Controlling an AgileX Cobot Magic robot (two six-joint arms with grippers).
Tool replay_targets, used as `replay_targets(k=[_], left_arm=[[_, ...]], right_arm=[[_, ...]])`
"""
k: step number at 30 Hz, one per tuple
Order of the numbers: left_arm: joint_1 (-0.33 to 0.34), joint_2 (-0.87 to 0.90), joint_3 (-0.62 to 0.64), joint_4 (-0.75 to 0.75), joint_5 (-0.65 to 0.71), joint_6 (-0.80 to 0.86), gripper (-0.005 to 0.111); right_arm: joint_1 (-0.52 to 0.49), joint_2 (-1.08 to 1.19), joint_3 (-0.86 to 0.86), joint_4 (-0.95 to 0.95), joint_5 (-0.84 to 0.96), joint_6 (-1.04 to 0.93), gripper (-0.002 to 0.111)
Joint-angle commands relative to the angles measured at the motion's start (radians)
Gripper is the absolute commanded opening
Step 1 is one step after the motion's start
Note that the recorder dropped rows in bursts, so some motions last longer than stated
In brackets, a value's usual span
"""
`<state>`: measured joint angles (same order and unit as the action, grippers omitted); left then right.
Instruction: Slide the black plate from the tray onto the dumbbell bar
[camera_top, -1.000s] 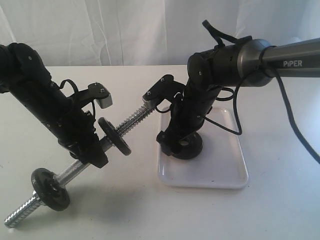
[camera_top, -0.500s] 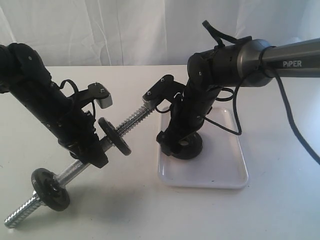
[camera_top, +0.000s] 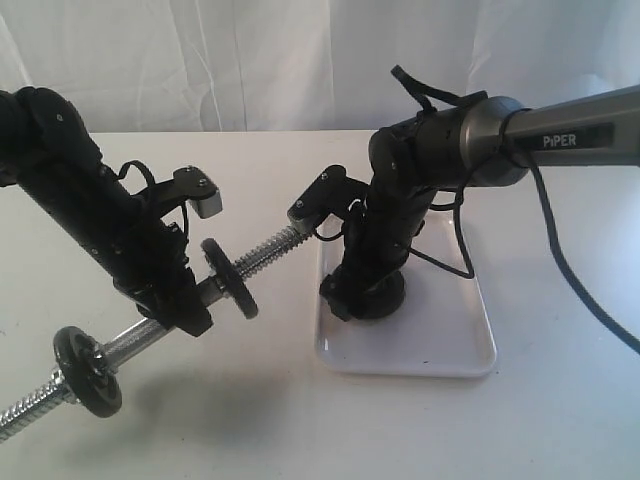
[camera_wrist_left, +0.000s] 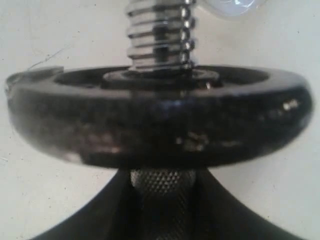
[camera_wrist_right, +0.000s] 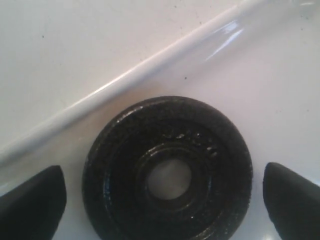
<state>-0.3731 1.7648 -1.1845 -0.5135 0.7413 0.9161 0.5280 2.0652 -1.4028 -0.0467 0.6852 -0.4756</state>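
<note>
The black plate (camera_wrist_right: 167, 170) lies flat in the white tray (camera_top: 440, 340), near its rim (camera_wrist_right: 150, 70). My right gripper (camera_wrist_right: 165, 200) points down over the plate and is open. Its fingertips (camera_wrist_right: 31, 202) stand on either side of the plate, with gaps showing between them and its edge. In the exterior view that gripper (camera_top: 362, 292) hides most of the plate. My left gripper (camera_top: 185, 300) is shut on the middle of the dumbbell bar (camera_top: 265, 250). It holds the bar tilted, with the threaded end towards the tray. The knurled bar (camera_wrist_left: 162, 186) sits between the jaws.
Two other black discs ride on the bar, one (camera_top: 228, 278) just beyond my left gripper and one (camera_top: 88, 370) near the low end. The first disc (camera_wrist_left: 160, 120) fills the left wrist view. White cloth hangs behind the table.
The bar has slid left and tipped flatter, so its low end now runs off the picture's left edge. The right arm has shifted slightly while staying over the plate.
</note>
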Motion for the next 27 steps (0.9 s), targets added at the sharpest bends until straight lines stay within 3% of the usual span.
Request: replay_targets(k=[1,27], left_arm=[[0.0,-0.063,-0.034,-0.159,0.045,0.004,0.0],[0.0,-0.063,-0.034,-0.159,0.045,0.0,0.0]], right_arm=[[0.0,0.01,0.008,-0.059,0.019,-0.003,0.105],[0.0,0.059,0.008,-0.058,0.028,0.008,0.105]])
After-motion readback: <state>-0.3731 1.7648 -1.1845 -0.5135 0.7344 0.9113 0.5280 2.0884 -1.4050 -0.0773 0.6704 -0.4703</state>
